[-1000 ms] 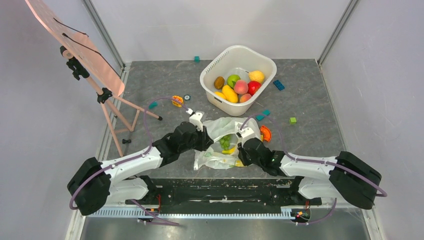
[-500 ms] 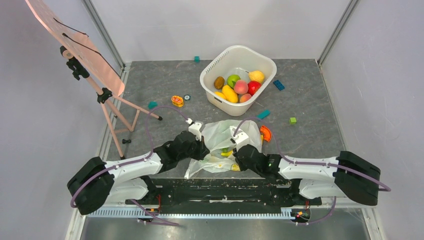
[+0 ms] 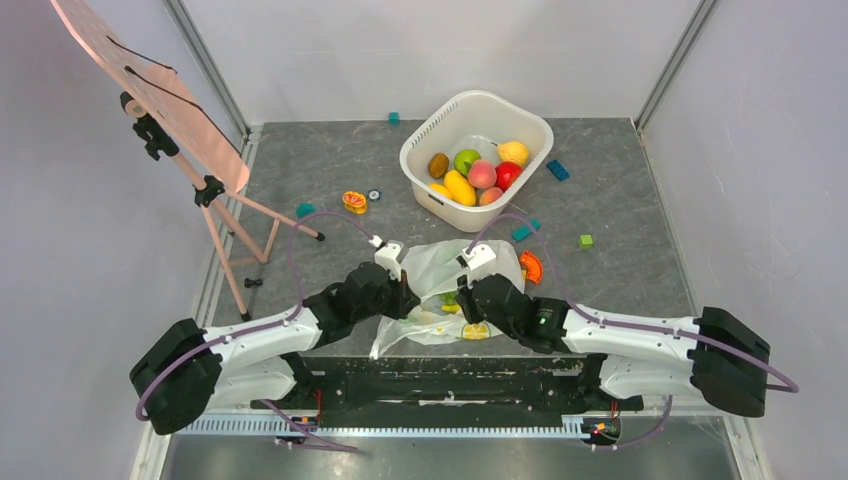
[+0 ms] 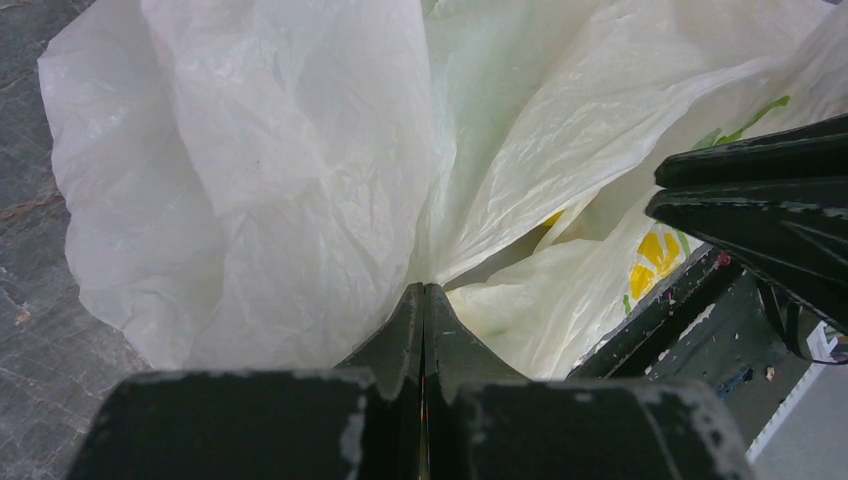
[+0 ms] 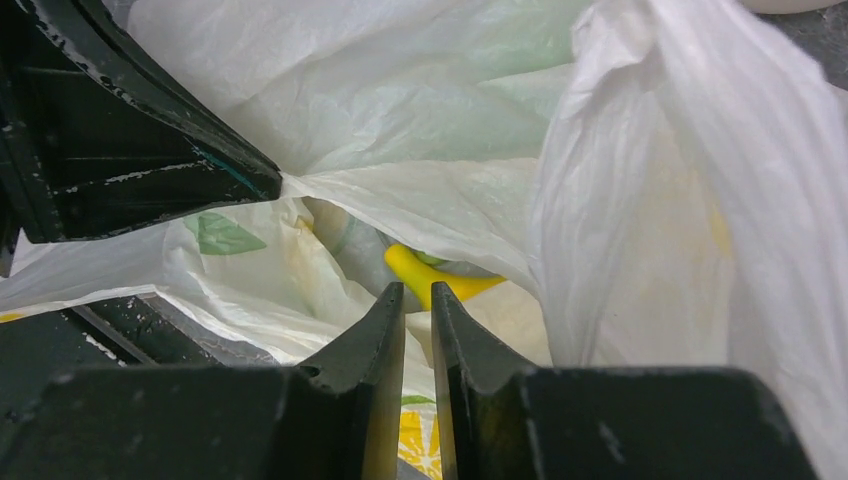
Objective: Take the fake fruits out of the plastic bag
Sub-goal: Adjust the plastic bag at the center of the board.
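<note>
The plastic bag [image 3: 440, 265] lies crumpled between both arms near the table's front edge, white with lemon prints [image 4: 655, 252]. My left gripper [image 3: 408, 298] is shut, pinching a fold of the bag's film [image 4: 423, 288], and creases fan out from its tips. My right gripper [image 5: 418, 292] stands at the bag's mouth, jaws a narrow slit apart with nothing between them. Just beyond its tips a yellow banana [image 5: 440, 282] shows inside the bag, with something green [image 3: 450, 297] beside it. Other fake fruits [image 3: 480, 172] lie in the white tub [image 3: 410, 158].
A wooden easel [image 3: 200, 190] with a pink board stands at the left. Small toy blocks lie scattered: blue [image 3: 558, 170], green [image 3: 586, 241], teal [image 3: 524, 231], an orange piece [image 3: 531, 266] by the bag, and a yellow-orange toy [image 3: 354, 201].
My left gripper has shut on the bag's film and drawn it a little toward the front edge. My right gripper has shifted left to the bag's mouth.
</note>
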Available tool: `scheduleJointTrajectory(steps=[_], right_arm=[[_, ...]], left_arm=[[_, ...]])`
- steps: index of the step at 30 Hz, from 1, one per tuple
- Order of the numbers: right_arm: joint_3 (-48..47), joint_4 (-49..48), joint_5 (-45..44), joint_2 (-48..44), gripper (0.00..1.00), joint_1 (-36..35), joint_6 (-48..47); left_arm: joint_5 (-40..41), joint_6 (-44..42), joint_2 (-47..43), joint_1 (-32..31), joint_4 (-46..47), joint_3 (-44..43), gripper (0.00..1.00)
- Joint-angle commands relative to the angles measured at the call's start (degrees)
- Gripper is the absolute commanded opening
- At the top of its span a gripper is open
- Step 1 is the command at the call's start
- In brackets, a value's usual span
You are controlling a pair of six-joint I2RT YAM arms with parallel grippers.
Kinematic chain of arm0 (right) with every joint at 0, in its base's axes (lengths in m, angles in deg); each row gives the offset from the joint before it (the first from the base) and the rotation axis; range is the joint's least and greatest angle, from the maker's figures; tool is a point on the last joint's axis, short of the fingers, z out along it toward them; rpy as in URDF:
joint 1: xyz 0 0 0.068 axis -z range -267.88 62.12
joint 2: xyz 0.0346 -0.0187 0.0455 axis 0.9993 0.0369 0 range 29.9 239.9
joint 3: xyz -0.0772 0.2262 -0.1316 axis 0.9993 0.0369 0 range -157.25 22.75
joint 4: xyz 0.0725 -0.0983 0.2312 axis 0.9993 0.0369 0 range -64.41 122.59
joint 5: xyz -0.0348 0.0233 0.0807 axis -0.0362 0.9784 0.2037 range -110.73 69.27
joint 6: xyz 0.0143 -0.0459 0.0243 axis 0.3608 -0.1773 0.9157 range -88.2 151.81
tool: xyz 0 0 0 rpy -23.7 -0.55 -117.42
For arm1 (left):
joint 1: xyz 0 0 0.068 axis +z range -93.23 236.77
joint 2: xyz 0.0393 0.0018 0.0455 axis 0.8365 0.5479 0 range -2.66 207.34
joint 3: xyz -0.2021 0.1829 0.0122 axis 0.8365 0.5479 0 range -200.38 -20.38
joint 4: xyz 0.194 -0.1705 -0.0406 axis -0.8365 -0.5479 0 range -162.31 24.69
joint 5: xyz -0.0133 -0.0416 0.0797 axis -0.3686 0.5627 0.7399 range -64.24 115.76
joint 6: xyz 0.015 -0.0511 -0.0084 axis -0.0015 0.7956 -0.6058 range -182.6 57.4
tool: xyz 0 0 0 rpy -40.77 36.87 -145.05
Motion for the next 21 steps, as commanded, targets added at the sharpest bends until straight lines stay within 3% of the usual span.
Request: scheduleJointTrajectory(steps=[1,9,21], right_arm=[[0.9,-7.2,-1.8,2.1,0.18,-0.3,-1.2],[6.9,-15.0,-2.3,8.2,0.17,-0.3,-1.1],[12.1,-16.7,-0.6,12.3,0.11,-1.2,2.4]], left_arm=[[1.3,2.2,-1.7,-0.3,2.0,-0.1,0.02],[1.7,3.0,-3.4,-0.3,1.8,0.2,0.02],[4.5,6.8,-8.3,-0.3,5.1,4.3,0.02]])
